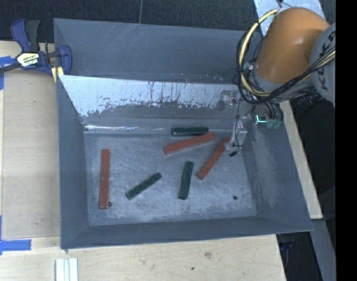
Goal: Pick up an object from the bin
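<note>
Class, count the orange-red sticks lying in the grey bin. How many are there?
3. One orange-red stick lies at the left of the bin; a second lies near the back, middle; a third slants right of it, its upper end by the claw. None looks hidden.

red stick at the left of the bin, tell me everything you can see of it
The red stick is a slim, straight, matte bar, plastic-looking and whole. It lies flat on the bin floor beside the left wall, pointing up-down in the view, alone; the nearest dark green stick lies apart.
</note>
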Controlling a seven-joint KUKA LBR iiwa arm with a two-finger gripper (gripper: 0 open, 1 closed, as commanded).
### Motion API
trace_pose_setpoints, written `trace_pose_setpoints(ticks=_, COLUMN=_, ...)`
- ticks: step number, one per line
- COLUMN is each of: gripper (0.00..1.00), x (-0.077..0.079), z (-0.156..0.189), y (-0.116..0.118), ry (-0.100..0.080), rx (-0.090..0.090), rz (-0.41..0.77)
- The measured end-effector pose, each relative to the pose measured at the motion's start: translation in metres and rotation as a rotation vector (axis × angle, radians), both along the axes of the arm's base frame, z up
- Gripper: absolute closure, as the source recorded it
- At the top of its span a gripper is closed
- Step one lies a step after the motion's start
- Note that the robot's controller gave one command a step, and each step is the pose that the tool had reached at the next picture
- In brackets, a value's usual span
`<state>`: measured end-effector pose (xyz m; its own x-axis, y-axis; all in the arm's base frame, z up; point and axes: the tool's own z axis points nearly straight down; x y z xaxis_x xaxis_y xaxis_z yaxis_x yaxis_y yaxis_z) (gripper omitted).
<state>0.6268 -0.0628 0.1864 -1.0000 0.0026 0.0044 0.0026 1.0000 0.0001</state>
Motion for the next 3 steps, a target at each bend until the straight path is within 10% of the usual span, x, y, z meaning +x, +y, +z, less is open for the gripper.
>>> trace_pose_setpoints(ticks=1, gripper=0.00, x=-0.050, z=-0.074, y=0.041, ry=0.000, rx=0.002, rz=0.150)
trace_pose_setpoints(ticks=2, gripper=0.00, x=-0.076, z=-0.118, y=0.006, ry=-0.002, rx=0.001, rz=0.502)
trace_pose_setpoints(ticks=3, gripper=1.00, x=-0.075, z=-0.116, y=0.008, ry=-0.008, rx=0.001, rz=0.504)
